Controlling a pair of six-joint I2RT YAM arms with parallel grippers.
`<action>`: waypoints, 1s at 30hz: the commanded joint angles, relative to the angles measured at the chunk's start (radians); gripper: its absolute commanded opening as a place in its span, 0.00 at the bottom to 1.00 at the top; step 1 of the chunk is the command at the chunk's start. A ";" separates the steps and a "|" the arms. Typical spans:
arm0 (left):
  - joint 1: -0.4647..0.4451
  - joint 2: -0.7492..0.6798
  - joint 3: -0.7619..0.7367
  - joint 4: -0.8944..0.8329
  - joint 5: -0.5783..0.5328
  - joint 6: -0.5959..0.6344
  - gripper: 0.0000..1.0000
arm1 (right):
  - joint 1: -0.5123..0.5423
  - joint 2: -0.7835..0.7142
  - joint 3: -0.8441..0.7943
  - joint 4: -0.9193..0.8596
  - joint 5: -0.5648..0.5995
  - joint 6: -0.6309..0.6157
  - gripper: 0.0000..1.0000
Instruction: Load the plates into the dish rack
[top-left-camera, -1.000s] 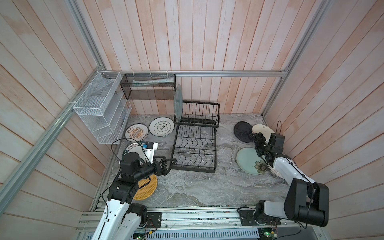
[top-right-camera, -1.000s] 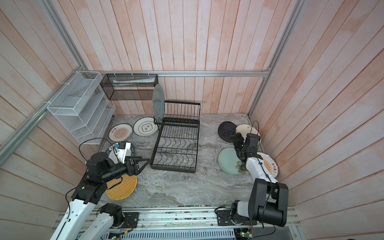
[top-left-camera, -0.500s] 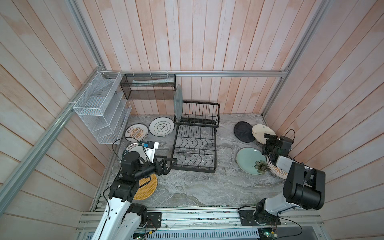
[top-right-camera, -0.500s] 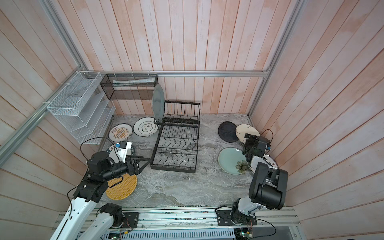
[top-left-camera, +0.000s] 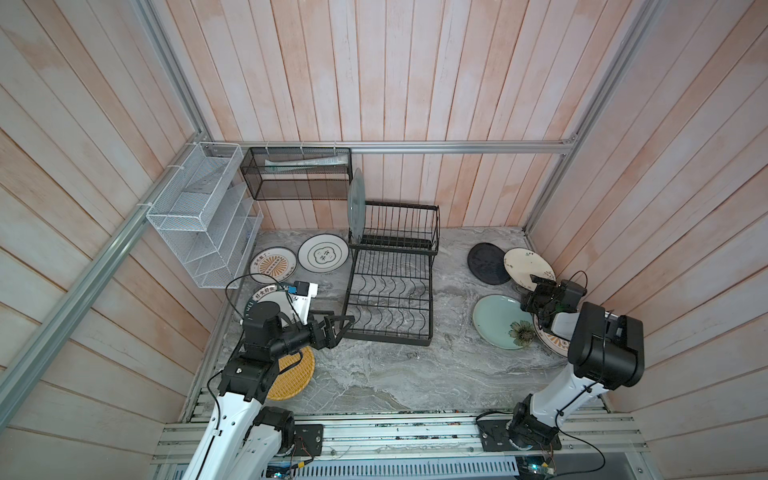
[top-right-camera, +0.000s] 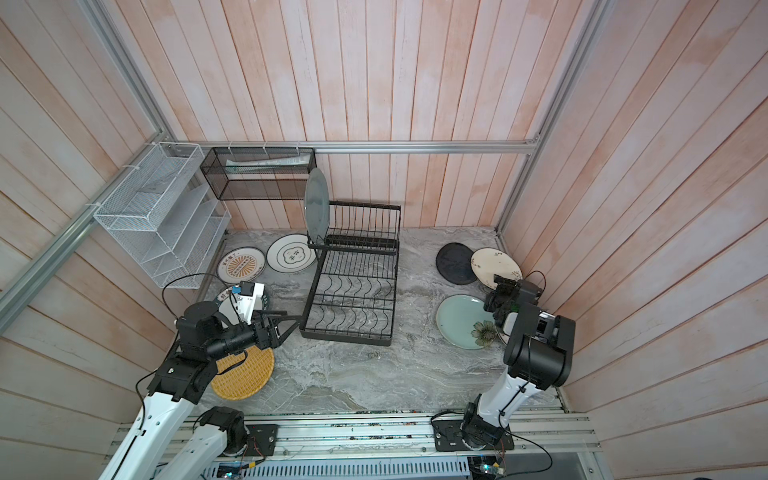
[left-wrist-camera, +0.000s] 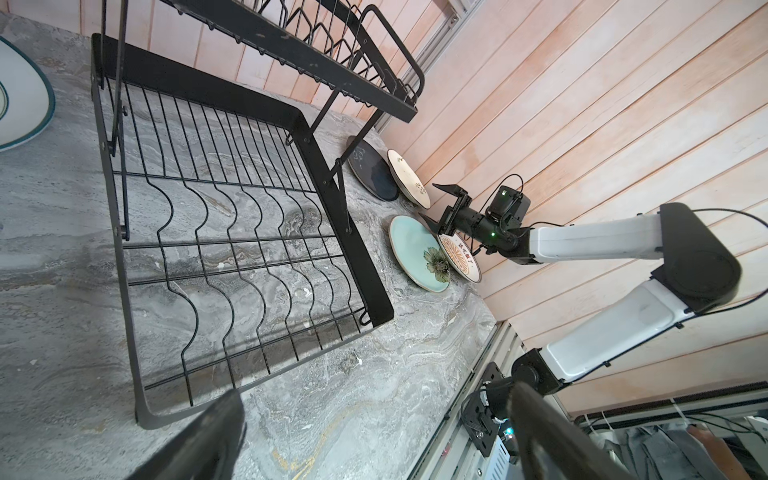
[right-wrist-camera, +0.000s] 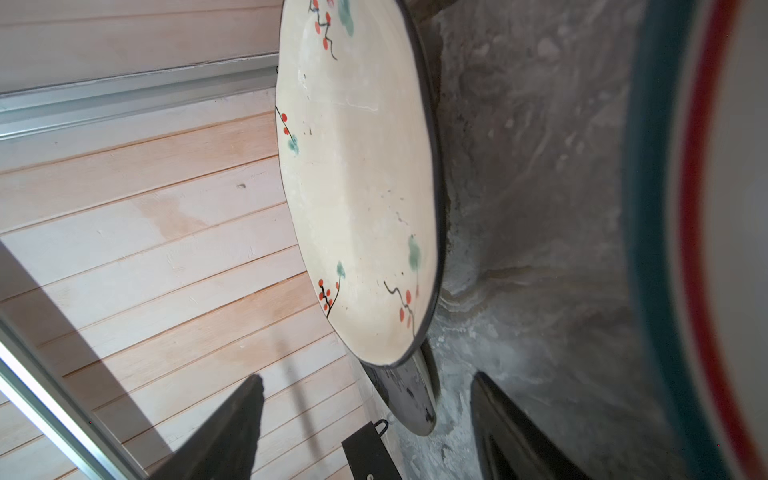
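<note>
The cream plate (right-wrist-camera: 357, 187) (red berries, teal dabs, dark rim) lies at the far right of the tabletop (top-left-camera: 449, 374), overlapping a black plate (top-left-camera: 486, 264). The right end effector (left-wrist-camera: 433, 203) is spread beside its rim; the left end effector (left-wrist-camera: 374, 395), also spread, is near the dish rack (top-left-camera: 390, 291).

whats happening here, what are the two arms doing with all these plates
The right robot arm is reaching for a plate to load into the black dish rack. One grey-green plate stands upright in its upper tier; the other plates lie flat on the table. The right gripper is at the edge of the cream plate with red berries, jaws open and lined up with its rim, not gripping it. The left gripper hovers open and empty by the rack's near corner.
</note>
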 joint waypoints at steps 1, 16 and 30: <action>0.005 -0.013 -0.009 0.011 0.001 0.000 1.00 | -0.012 0.047 -0.002 0.069 -0.011 0.030 0.72; 0.005 -0.013 -0.009 0.011 0.007 0.001 1.00 | -0.013 0.173 0.106 0.061 -0.032 0.033 0.58; 0.006 -0.005 -0.006 0.005 -0.009 0.000 1.00 | 0.008 0.262 0.232 -0.037 -0.041 0.015 0.50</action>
